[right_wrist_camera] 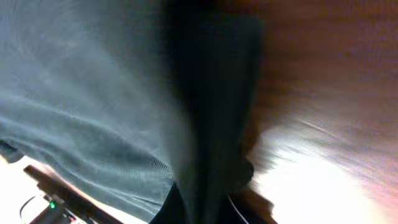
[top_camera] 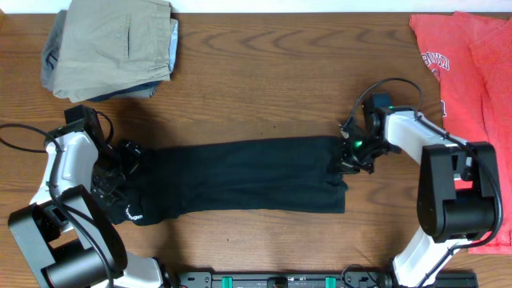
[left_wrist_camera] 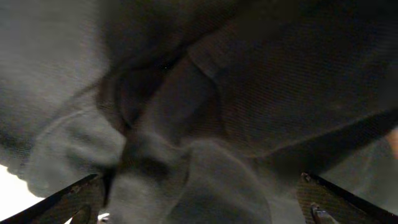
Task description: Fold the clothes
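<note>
At the far left of the desk [top_camera: 256,72], near its back edge, lies a pile of folded khaki trousers [top_camera: 112,44]. In front of them the left arm [top_camera: 68,156] bends down onto the left end of the black shirt [top_camera: 240,176], where the cloth is bunched up. In the wrist view the left fingers [left_wrist_camera: 74,196] stand wide apart at the lower corners, not clamped, with crumpled dark cloth filling the space between them. The shirt stretches across the middle of the desk as a long, narrow band lying flat. At its right end are the right fingers [top_camera: 346,158], touching the edge of the cloth. The wrist view there is blurred, but they are closed on the cloth. A red T-shirt [top_camera: 472,72] lies at the far right.
</note>
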You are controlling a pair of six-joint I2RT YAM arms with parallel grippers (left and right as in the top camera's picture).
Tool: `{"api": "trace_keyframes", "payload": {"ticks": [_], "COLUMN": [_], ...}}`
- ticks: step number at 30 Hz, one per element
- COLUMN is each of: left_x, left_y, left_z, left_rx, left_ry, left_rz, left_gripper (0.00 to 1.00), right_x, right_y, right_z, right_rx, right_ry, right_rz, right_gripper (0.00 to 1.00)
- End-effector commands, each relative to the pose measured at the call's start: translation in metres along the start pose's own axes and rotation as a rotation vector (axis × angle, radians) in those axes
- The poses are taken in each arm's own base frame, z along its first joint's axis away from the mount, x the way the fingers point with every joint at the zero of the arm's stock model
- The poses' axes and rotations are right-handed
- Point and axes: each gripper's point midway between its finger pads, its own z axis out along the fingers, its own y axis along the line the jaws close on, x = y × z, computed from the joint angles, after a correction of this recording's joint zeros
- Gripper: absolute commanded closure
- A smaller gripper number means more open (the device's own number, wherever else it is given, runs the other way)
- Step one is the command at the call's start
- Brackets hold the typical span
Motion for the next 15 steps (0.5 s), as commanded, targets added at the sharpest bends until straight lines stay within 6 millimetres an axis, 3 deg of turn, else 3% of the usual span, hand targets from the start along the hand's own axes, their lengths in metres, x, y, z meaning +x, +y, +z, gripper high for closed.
{"api": "trace_keyframes", "payload": {"ticks": [1, 8, 12, 15], "left_x": [0.005, 0.008, 0.012, 0.014], "left_y": [-0.009, -0.014, -0.019, -0.022], "left_z": [-0.002, -0.001, 0.000, 0.000], "left_rx": [0.056, 0.052, 0.050, 0.050], "left_ry": [0.029, 0.030, 0.032, 0.031], "left_rz": [0.004, 0.040, 0.063, 0.079], "left_gripper": [0.00, 0.00, 0.00, 0.00], "right_x": [-0.016, -0.022, -0.020, -0.015], "right_y": [-0.030, -0.055, -0.049, -0.038], "right_z": [-0.032, -0.111, -0.150, -0.162], "right_rx": [0.120, 0.162, 0.148, 0.141], "right_ry": [-0.096, -0.282, -0.394, -0.439], "right_rz": [0.071, 0.156, 0.145, 0.113], "right_gripper": [0.99, 0.99, 0.99, 0.99]}}
